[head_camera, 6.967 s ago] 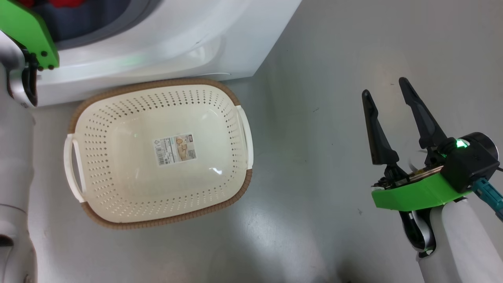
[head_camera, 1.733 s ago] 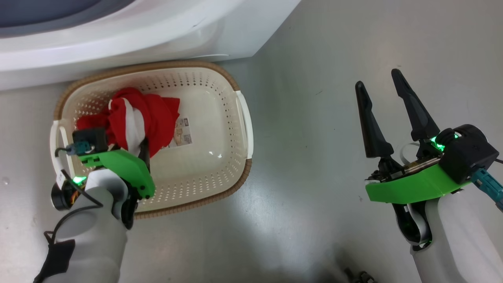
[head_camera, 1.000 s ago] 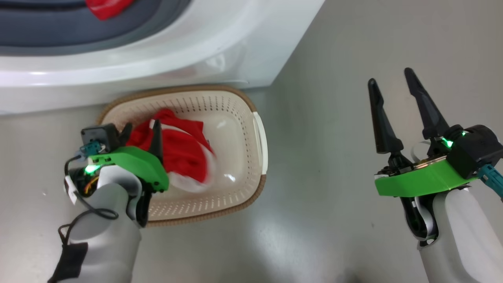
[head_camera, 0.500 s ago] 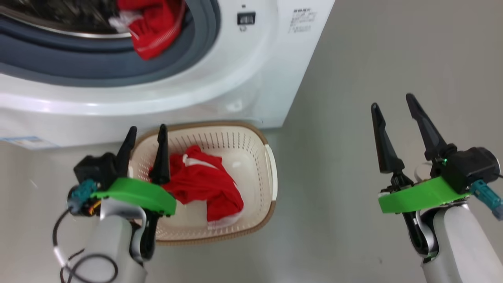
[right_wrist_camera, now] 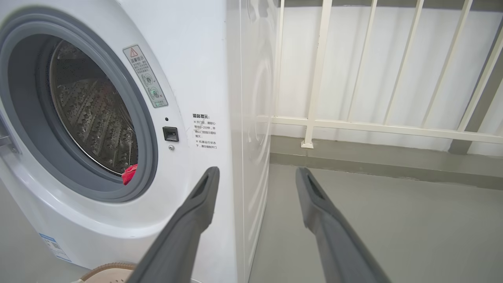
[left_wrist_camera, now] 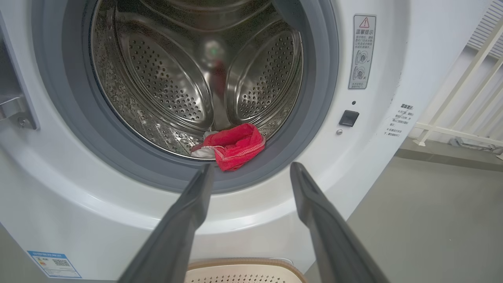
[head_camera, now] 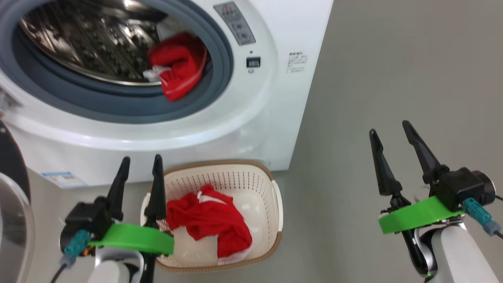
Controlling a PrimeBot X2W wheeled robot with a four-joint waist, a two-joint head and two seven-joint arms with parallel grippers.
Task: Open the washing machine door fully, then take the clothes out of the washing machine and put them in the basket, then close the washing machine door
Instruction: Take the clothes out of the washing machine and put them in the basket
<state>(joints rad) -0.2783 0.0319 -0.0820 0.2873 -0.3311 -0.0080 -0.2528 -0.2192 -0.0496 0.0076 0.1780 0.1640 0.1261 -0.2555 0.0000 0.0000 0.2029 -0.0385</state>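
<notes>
The washing machine (head_camera: 271, 102) stands with its round opening uncovered. A red garment with white trim (head_camera: 177, 65) lies on the grey rubber ring at the drum's lower right, also the red garment (left_wrist_camera: 232, 145) in the left wrist view. The washing machine door (head_camera: 11, 212) hangs swung out at the far left. The cream basket (head_camera: 271, 196) sits on the floor before the machine with red and white clothes (head_camera: 208, 220) inside. My left gripper (head_camera: 141, 165) is open and empty at the basket's left rim, fingers pointing at the machine. My right gripper (head_camera: 389, 131) is open and empty over bare floor.
Grey floor (head_camera: 393, 59) stretches to the right of the machine. A white railing (right_wrist_camera: 353, 125) runs along the back wall behind it. A blue label (head_camera: 63, 179) marks the machine's lower front.
The head camera has tilted up, so the drum opening and door edge now show. My left gripper has risen away from the clothes that lie in the basket. The right gripper stays open.
</notes>
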